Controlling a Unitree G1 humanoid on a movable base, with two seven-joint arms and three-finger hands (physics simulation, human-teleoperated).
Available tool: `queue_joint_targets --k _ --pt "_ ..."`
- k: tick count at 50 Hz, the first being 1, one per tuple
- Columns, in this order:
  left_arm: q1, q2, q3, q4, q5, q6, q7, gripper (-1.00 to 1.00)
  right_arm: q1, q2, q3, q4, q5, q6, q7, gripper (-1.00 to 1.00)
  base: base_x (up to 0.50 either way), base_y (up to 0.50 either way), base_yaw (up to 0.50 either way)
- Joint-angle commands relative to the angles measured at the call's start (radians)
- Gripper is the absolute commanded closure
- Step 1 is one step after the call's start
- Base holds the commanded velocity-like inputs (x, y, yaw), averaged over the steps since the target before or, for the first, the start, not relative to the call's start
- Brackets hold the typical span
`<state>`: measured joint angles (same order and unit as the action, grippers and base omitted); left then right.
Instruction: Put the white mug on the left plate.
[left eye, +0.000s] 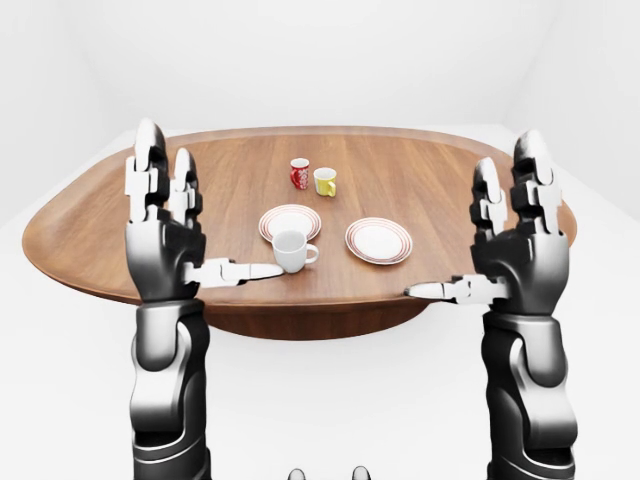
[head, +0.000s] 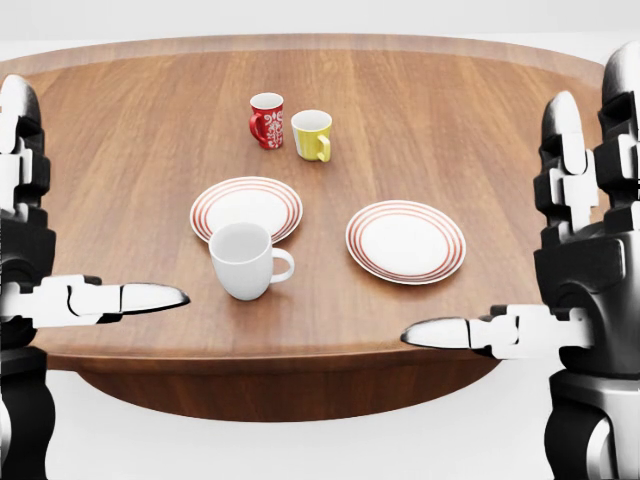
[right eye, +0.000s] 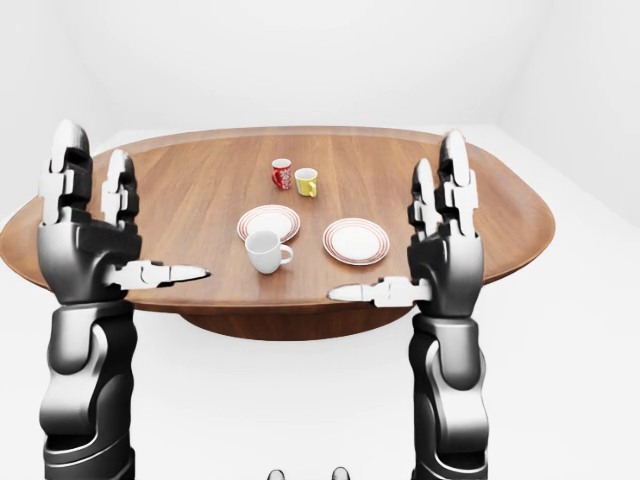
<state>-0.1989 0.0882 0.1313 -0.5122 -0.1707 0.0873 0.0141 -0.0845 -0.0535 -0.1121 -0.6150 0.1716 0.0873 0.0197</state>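
The white mug (head: 245, 260) stands upright on the wooden table (head: 480, 130), handle to the right. It sits just below the left red-ringed plate (head: 246, 207), which has nothing on it. My left hand (head: 100, 190) is raised at the head view's left edge, open, fingers pointing up and thumb (head: 130, 297) pointing right, well left of the mug. My right hand (head: 500, 215) is raised at the right edge, also open, its thumb (head: 460, 333) pointing left below the right plate (head: 405, 241). Neither hand touches anything.
A red patterned mug (head: 266, 120) and a yellow mug (head: 312, 135) stand side by side above the left plate. The table's near edge runs across the lower part of the head view, with white floor around it.
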Motion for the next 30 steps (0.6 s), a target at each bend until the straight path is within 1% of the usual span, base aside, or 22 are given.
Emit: queue_joint_targets --k 1,3,10,12,16,30 --pt "-0.041 0.016 0.021 -0.127 -0.044 0.0 0.018 -1.0 -0.018 -0.015 -0.027 -0.168 0.048 0.0 -0.001 -1.0 0.0 0.0 0.0" --pt "-0.041 0.017 0.021 -0.128 -0.043 0.0 0.018 -1.0 -0.019 -0.013 -0.032 -0.176 0.058 0.0 0.0 -1.0 0.0 0.0 0.0" --pt "-0.041 0.018 0.024 -0.13 -0.047 0.0 0.019 -1.0 -0.025 -0.015 -0.033 -0.178 0.069 0.0 -0.01 -1.0 0.0 0.5 0.0" --pt "-0.049 0.015 0.039 -0.132 -0.072 0.0 0.029 -1.0 -0.021 -0.015 -0.031 -0.172 0.063 0.0 -0.01 -1.0 0.0 0.5 0.0" --pt "-0.052 0.026 0.036 -0.139 -0.071 0.0 0.032 -1.0 -0.022 -0.016 -0.032 -0.177 0.067 0.0 -0.009 -1.0 0.0 0.5 0.0" --pt "-0.047 0.028 0.034 -0.138 -0.07 0.0 0.029 -1.0 -0.016 -0.015 -0.028 -0.176 0.066 0.0 -0.003 -1.0 0.0 0.5 0.0"
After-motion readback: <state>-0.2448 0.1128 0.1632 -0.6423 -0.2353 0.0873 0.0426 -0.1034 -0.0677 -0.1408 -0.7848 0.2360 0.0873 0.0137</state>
